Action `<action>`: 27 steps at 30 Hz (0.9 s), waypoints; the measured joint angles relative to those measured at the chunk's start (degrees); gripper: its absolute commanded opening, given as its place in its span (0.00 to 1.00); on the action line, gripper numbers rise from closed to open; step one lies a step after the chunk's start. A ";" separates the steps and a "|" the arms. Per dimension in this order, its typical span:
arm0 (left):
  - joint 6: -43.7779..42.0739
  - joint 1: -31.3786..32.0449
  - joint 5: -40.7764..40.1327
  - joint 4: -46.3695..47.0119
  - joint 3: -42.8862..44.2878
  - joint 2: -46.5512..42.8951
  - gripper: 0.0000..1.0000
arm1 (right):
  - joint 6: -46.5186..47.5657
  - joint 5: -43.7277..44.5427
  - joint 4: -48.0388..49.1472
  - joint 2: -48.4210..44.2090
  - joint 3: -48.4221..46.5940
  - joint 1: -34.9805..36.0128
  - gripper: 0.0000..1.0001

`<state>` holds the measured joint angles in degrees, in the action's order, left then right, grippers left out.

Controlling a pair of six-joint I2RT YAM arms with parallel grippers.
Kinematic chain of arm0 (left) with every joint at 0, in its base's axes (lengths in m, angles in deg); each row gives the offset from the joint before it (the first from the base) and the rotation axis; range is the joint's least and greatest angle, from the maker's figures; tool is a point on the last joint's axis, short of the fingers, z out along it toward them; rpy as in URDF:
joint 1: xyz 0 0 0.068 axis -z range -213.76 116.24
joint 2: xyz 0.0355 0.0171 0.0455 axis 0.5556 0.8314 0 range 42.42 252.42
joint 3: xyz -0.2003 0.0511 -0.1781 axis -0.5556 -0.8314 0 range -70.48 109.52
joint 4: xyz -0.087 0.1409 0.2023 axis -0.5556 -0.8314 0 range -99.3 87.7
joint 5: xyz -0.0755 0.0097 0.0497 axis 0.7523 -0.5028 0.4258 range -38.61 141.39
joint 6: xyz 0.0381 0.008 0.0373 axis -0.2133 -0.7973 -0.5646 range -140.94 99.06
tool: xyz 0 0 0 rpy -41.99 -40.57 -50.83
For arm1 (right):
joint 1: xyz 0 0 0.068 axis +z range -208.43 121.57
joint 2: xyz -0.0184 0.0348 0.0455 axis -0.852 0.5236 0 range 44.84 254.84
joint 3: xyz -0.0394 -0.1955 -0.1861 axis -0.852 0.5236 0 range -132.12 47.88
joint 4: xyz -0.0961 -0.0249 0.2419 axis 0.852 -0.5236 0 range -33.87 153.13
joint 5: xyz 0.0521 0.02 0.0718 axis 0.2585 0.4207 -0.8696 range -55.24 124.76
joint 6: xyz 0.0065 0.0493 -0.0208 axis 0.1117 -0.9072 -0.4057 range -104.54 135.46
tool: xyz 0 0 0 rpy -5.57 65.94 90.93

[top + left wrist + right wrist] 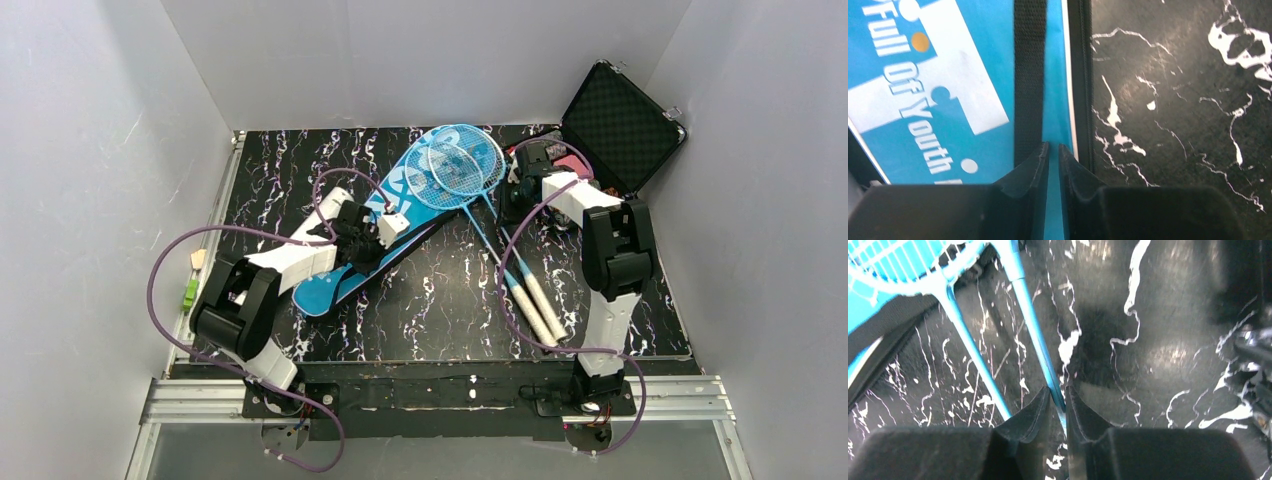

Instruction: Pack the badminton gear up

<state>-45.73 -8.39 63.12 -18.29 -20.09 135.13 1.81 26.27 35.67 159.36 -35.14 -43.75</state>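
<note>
Blue racket bag (325,290) lies 8 to 12 o'clock, both rackets (462,168) with heads on its 12 o'clock end. Left gripper (1053,147) pinched on bag edge, right gripper (1058,390) clamped on racket shaft (1032,325). Lift the lip first, feed the head in straight.

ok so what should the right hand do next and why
Probably a small lift. The right hand looks shut on one racket's blue shaft, and both racket heads lie on top of the blue bag, not inside it. The left hand seems to pinch the bag's edge, so raising the racket a little should free it for sliding in.
</note>
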 measured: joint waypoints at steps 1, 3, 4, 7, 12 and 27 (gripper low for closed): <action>0.04 -0.02 0.15 -0.07 -0.66 -0.61 0.12 | -0.15 0.15 0.61 -0.59 0.98 0.09 0.43; 0.20 -0.02 0.33 -0.42 -2.05 -2.12 0.12 | -0.63 0.07 0.59 -2.51 3.43 0.33 0.60; 0.42 0.00 0.48 -0.87 -2.64 -2.97 0.12 | -0.87 -0.17 0.50 -3.26 4.22 0.35 0.67; 1.05 0.00 0.96 -2.49 -3.15 -4.39 0.12 | -1.07 -1.29 0.50 -5.11 5.46 0.68 0.77; 2.43 0.00 2.12 -4.17 -3.15 -5.38 0.12 | -0.83 -2.84 0.83 -5.92 5.68 2.01 0.83; 3.30 0.00 2.86 -5.40 -3.15 -5.44 0.12 | 1.77 2.03 0.81 -5.92 7.10 11.61 0.79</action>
<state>-42.43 -8.39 65.98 -23.69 -23.24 129.69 3.58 28.30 36.47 153.43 -28.04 -32.15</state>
